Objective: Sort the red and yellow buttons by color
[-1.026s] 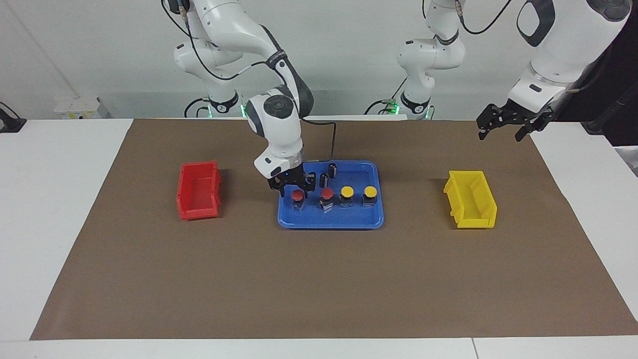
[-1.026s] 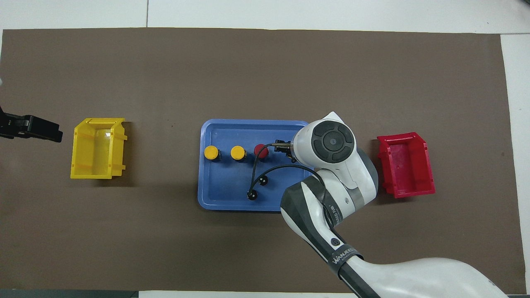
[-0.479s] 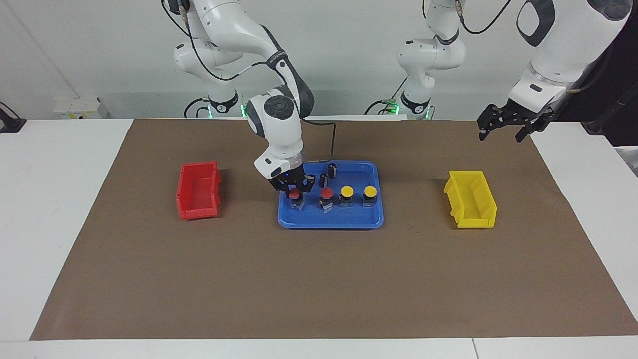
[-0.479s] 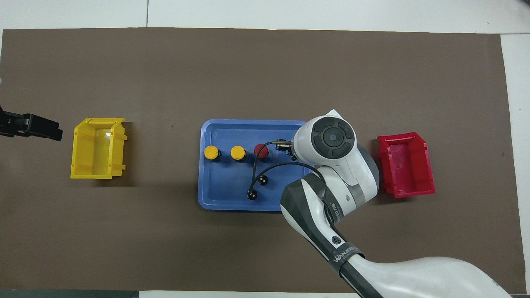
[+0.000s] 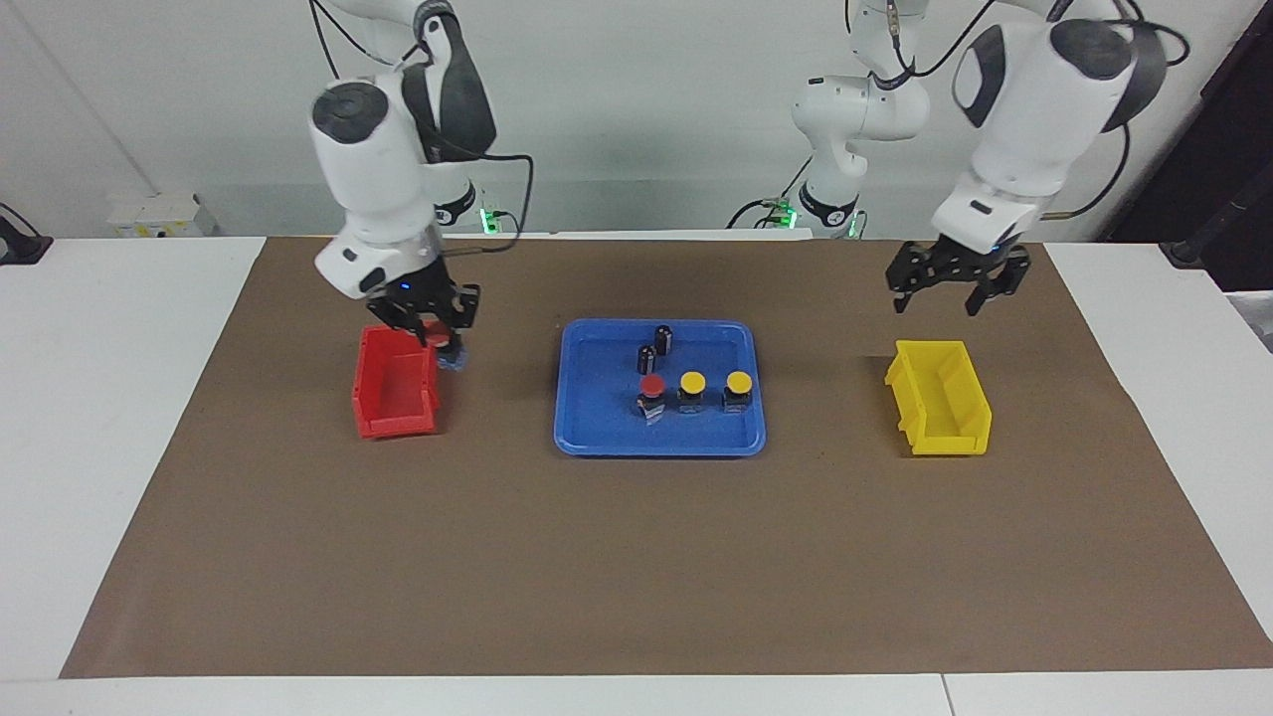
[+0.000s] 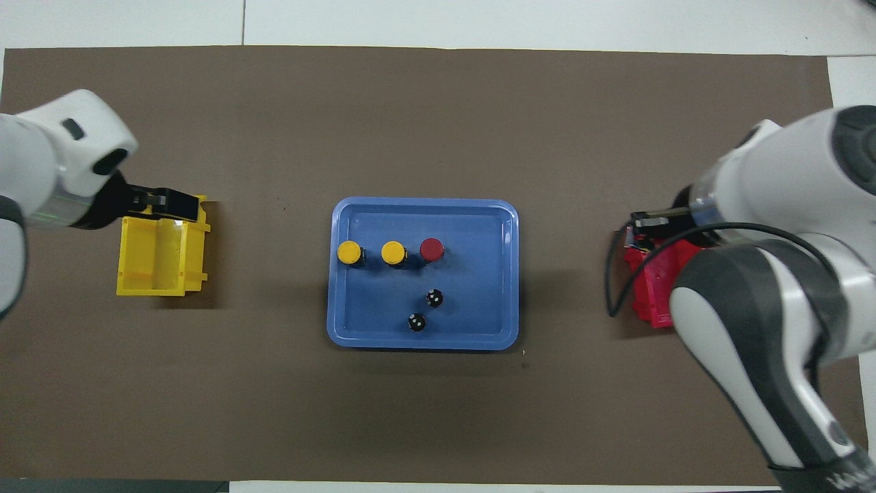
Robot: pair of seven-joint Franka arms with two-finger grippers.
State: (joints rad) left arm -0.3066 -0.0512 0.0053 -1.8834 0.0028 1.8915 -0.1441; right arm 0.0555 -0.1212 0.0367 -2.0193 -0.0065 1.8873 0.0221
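Observation:
My right gripper (image 5: 438,338) is shut on a red button (image 5: 450,356) and hangs over the red bin (image 5: 393,393) at its edge toward the blue tray (image 5: 597,438). In the overhead view the right gripper (image 6: 640,229) covers that bin edge and the held button is hidden. One red button (image 5: 651,386) and two yellow buttons (image 5: 692,382) (image 5: 738,382) stand in a row in the tray. My left gripper (image 5: 950,283) is open and holds nothing. It hangs over the end of the yellow bin (image 5: 940,408) away from the robots.
Two dark cylinders (image 5: 662,338) (image 5: 645,358) without coloured caps stand in the tray, nearer to the robots than the row of buttons. The red bin sits toward the right arm's end of the brown mat, the yellow bin toward the left arm's end.
My right gripper shut on a red button in the tray, lifted it out and carried it over the red bin. The left arm swung in over the yellow bin.

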